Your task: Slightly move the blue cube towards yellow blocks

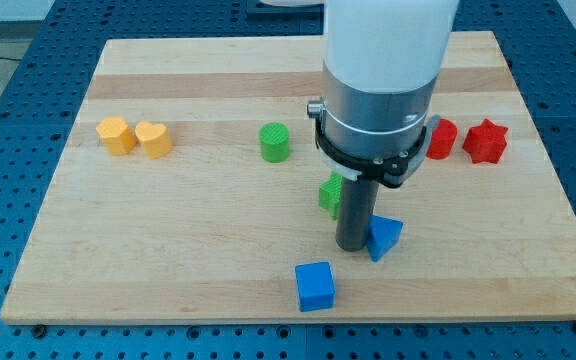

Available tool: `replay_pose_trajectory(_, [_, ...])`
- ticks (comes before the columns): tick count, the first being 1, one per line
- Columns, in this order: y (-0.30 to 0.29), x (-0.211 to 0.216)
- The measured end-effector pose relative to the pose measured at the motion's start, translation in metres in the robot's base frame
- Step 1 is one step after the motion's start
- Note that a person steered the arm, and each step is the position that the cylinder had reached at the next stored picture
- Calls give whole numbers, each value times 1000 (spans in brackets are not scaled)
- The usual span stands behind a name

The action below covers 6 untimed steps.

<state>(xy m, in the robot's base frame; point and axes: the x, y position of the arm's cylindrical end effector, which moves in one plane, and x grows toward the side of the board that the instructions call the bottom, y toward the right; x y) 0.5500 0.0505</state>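
The blue cube lies near the board's bottom edge, a little right of centre. My tip stands just above and to the right of it, a short gap away, and touches the left side of a blue triangular block. Two yellow blocks sit side by side at the view's left: a yellow hexagonal block and a yellow heart-like block. They lie far to the upper left of the blue cube.
A green cylinder stands at centre. A green block is partly hidden behind my rod. One red block sits at the right, partly behind the arm, and a red star. The wooden board ends just below the cube.
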Motion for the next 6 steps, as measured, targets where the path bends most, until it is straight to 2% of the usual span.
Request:
replay_pose_trajectory(1, [1, 7])
replay_pose_trajectory(3, [17, 69])
replay_pose_trajectory(4, [17, 69])
replay_pose_trajectory(5, [-8, 69])
replay_pose_trajectory(6, [-72, 66])
